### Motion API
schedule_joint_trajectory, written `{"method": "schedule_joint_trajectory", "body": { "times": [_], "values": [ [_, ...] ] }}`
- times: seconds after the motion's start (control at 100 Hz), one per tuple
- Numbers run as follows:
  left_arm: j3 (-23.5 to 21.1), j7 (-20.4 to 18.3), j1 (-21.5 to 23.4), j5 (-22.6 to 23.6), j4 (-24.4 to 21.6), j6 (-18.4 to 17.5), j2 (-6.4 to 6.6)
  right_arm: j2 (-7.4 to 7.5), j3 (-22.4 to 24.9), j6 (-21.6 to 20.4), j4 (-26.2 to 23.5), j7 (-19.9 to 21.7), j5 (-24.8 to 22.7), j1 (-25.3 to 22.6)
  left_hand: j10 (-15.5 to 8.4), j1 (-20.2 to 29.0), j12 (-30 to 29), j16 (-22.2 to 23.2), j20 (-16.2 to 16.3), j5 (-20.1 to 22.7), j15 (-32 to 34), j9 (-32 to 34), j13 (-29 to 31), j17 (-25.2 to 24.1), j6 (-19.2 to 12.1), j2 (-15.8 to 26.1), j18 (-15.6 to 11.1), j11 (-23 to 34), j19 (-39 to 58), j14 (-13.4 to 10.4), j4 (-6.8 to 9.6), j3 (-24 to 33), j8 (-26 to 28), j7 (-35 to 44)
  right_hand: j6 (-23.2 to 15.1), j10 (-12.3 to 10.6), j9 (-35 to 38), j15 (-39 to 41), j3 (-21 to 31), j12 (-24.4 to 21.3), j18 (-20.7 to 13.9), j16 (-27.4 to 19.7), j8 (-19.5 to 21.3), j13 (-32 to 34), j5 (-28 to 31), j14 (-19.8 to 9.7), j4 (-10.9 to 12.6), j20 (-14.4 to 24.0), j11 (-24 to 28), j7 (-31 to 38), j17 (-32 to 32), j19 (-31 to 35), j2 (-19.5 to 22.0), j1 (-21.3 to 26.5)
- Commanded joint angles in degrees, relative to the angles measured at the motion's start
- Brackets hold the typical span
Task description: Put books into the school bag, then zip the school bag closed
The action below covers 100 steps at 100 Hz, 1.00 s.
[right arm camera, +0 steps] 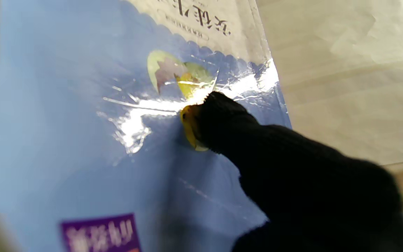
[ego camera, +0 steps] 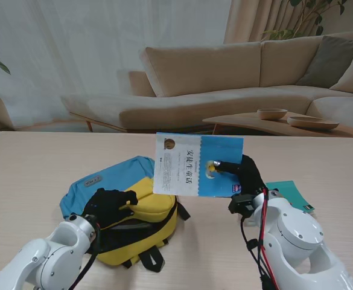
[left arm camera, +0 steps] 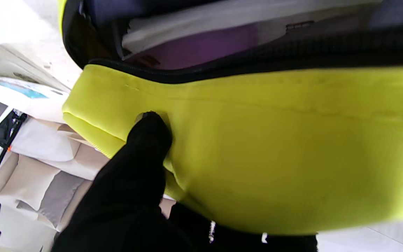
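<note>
**Book up, bag open**

The yellow and blue bag point(ego camera: 134, 208) lies on the table point(ego camera: 37, 163), unzipped, my left hand point(ego camera: 107, 205) gripping its yellow flap. My right hand point(ego camera: 244, 175) pinches a glossy blue-and-white book point(ego camera: 191, 164), upright just over the bag.

The book point(ego camera: 198, 165) held upright over the bag point(ego camera: 128, 208) bears a vertical Chinese title in dark characters on the white part of its cover, reading roughly 安徒生童话; smaller print beside it is illegible. A purple label point(right arm camera: 100, 232) on the blue cover carries white Chinese characters, too blurred to read. A small tag point(ego camera: 94, 179) on the bag is unreadable.
</note>
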Motion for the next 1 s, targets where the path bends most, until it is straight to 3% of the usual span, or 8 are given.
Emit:
{"method": "schedule_joint_trajectory", "body": {
  "times": [0.0,0.18,0.38,0.4,0.42,0.59,0.86,0.99],
  "values": [
    [-0.7,0.1,0.3,-0.4,-1.4,0.6,-0.70,0.45,0.7,1.1,-1.4,2.6,0.0,-1.0,1.3,3.7,1.1,1.9,2.5,2.7,3.3,1.4,2.1,1.2,-2.5,2.6,2.9,3.2,3.8,2.3,0.98,-0.8,4.2,4.3,-10.4,0.9,0.4,5.2,4.1,0.8,0.5,1.7,7.5,5.4,7.3,0.9,1.5,1.3,2.7,12.0,1.4,3.6,8.6,7.5],
    [-2.5,4.3,0.5,-2.4,-1.6,0.7,-1.51,1.62,2.1,5.4,-2.9,7.7,-2.3,-2.8,1.7,3.6,0.4,2.6,4.4,2.9,5.4,2.1,3.6,2.8,-2.0,2.2,3.6,6.0,4.5,2.5,0.94,-0.2,4.6,4.6,-10.0,1.4,0.5,5.6,4.2,0.4,1.1,1.3,6.8,5.8,6.8,1.3,1.7,1.6,2.8,12.0,1.7,4.0,8.6,7.5],
    [-4.7,8.1,0.4,-5.3,-1.8,0.2,-2.36,2.55,1.6,9.2,-3.5,11.4,-4.7,-4.4,0.4,3.6,-2.3,3.3,6.9,2.5,8.1,2.5,5.3,4.4,-1.5,2.1,4.2,11.5,5.0,1.9,0.77,0.4,5.9,4.8,-9.7,1.7,0.4,5.6,4.4,0.1,1.3,1.0,6.4,5.5,6.6,1.7,1.7,1.6,3.0,12.3,1.7,3.9,8.4,7.7],
    [-4.9,8.5,0.3,-5.7,-1.8,0.2,-2.45,2.65,1.5,9.6,-3.5,11.8,-4.9,-4.6,2.4,3.7,-2.6,3.3,6.9,2.3,8.2,2.2,5.3,4.4,-1.2,2.2,4.3,11.3,5.1,2.0,0.73,0.4,5.9,4.8,-9.6,1.7,0.4,5.6,4.4,0.1,1.4,0.9,6.3,5.5,6.5,1.8,1.7,1.6,3.0,12.4,1.6,3.9,8.4,7.7],
    [-5.0,8.8,0.2,-6.0,-1.8,0.1,-2.53,2.76,1.4,9.8,-3.5,12.2,-5.1,-4.6,2.9,3.7,-2.7,3.3,7.0,2.1,8.3,2.1,5.3,4.5,-0.9,2.3,4.4,11.4,5.1,2.0,0.66,0.4,5.9,4.9,-9.6,1.7,0.4,5.6,4.4,0.0,1.4,0.9,6.2,5.5,6.5,1.8,1.7,1.6,3.0,12.4,1.5,3.8,8.5,7.6],
    [-6.2,9.9,-0.8,-7.9,-2.0,-0.3,-2.90,3.54,-0.5,11.7,-3.4,14.9,-7.3,-5.2,2.1,4.1,-3.3,3.2,7.3,1.3,8.4,1.9,5.4,4.7,0.1,2.7,4.5,12.1,5.1,2.0,0.44,0.2,5.7,5.4,-9.3,1.8,0.3,5.5,4.4,-0.5,1.6,0.6,5.5,5.3,5.9,1.9,1.7,1.7,2.9,12.4,1.4,3.8,8.5,7.6],
    [-7.1,10.9,-0.7,-9.7,-2.7,-1.0,-3.23,3.24,-5.7,17.8,-2.9,14.1,-8.6,-3.3,1.8,4.3,-3.8,3.1,7.6,0.8,8.5,1.8,5.4,4.9,0.3,3.0,4.6,12.5,5.1,2.0,0.26,-0.4,5.1,6.0,-9.0,2.1,0.1,5.2,4.5,-1.2,1.9,0.2,4.1,5.1,5.3,2.3,1.6,1.7,3.1,13.1,1.4,3.5,8.5,7.7],
    [-7.2,12.5,-0.2,-10.7,-2.9,-1.0,-3.56,2.18,-8.9,20.6,-2.3,10.8,-8.5,-1.3,1.7,4.6,-4.0,3.1,7.6,0.9,8.4,1.9,5.6,4.9,0.6,3.1,4.8,12.7,5.1,2.3,0.26,-0.5,5.0,6.2,-9.0,2.1,0.1,5.3,4.6,-1.4,1.9,0.1,3.7,5.2,5.2,2.2,1.5,1.8,3.3,13.4,1.5,3.4,8.5,7.7]
  ]
}}
